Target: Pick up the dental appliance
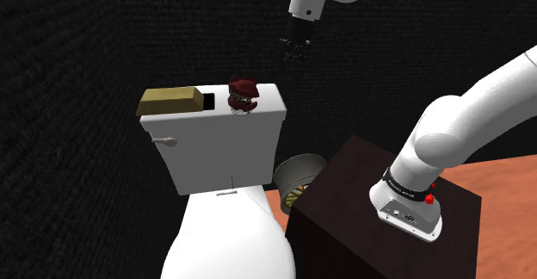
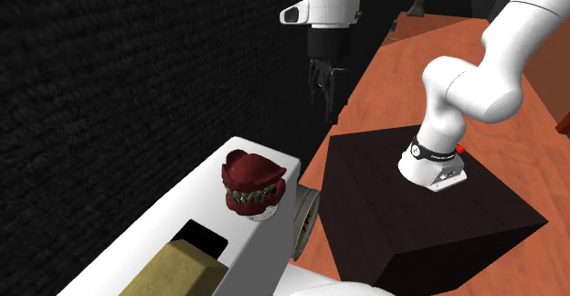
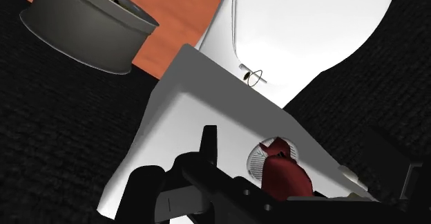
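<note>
The dental appliance (image 1: 243, 95) is a set of dark red gums with grey teeth. It rests on a small round base on the white toilet tank lid (image 1: 268, 108), toward the lid's right end in the shoulder view. In the second exterior view the appliance (image 2: 253, 186) sits near the lid's (image 2: 187, 214) far end. My black gripper (image 1: 297, 49) hangs in the air above the tank and off to the shoulder view's right, well apart from the appliance. Seen from the other side, the gripper (image 2: 326, 86) points down. Through the wrist camera the appliance (image 3: 284, 175) lies ahead of the open gripper (image 3: 311, 159).
A tan box (image 1: 169, 101) lies on the lid's other end, beside a dark rectangular opening. A grey round bin (image 1: 301, 178) stands on the orange floor between the toilet and my dark stand (image 1: 370, 217). A black wall rises behind the tank.
</note>
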Robot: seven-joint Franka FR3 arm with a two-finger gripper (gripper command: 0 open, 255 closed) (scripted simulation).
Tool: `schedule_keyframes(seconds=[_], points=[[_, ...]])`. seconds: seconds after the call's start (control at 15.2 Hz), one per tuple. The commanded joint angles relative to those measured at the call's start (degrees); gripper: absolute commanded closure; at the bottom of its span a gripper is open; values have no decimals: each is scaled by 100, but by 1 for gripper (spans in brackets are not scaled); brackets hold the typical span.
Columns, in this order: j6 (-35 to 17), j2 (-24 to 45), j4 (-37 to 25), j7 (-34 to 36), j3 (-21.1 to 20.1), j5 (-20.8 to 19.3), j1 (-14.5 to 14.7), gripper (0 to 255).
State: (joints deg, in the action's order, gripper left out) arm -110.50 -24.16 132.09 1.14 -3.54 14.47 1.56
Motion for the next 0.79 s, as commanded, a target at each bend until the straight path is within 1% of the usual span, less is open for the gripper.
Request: schedule_keyframes(seconds=[0.0,0.33,0.53,0.73], points=[[-289,392,-172,81,-59,120,39,0],[-866,1413,-769,219,-154,363,108,0],[-1096,1930,-1137,286,-192,468,140,0],[-1313,2004,-986,219,-200,506,150,0]])
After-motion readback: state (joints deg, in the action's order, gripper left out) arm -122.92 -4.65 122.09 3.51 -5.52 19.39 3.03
